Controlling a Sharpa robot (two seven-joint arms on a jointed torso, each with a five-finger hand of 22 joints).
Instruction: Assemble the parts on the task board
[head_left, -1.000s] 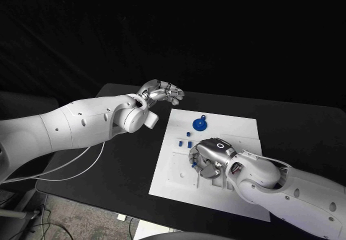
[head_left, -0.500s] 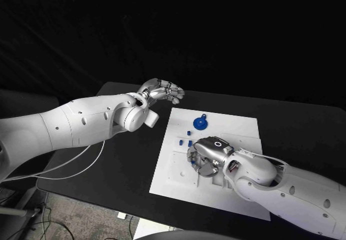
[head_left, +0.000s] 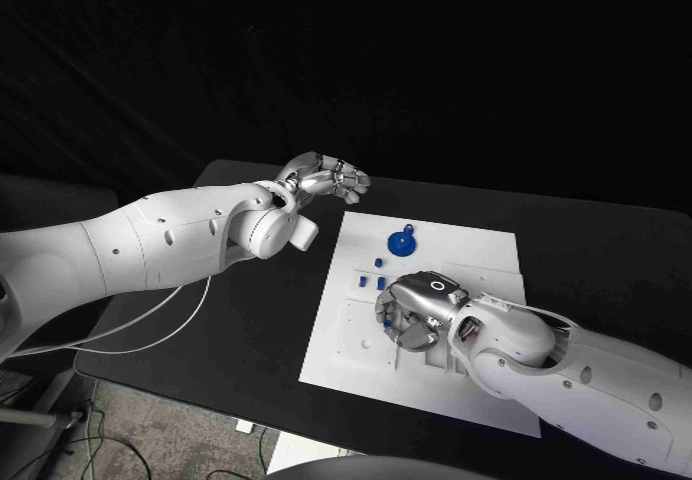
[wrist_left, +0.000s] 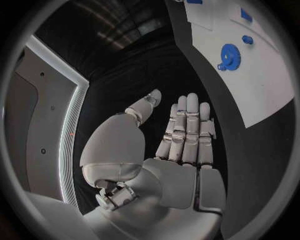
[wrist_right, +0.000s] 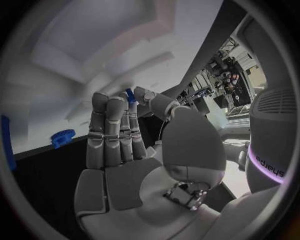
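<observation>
Against the frames a second earlier, we log the right hand shifted slightly toward the board's far-left part, the left hand nearly unmoved. Right hand: fingers bent down onto the white task board, a small blue part pinched at its fingertips; left hand: raised above the black table off the board's far-left corner, fingers partly curled, side by side, holding nothing. We list a blue gear lying on the board's far portion, smaller blue pieces near the right hand.
</observation>
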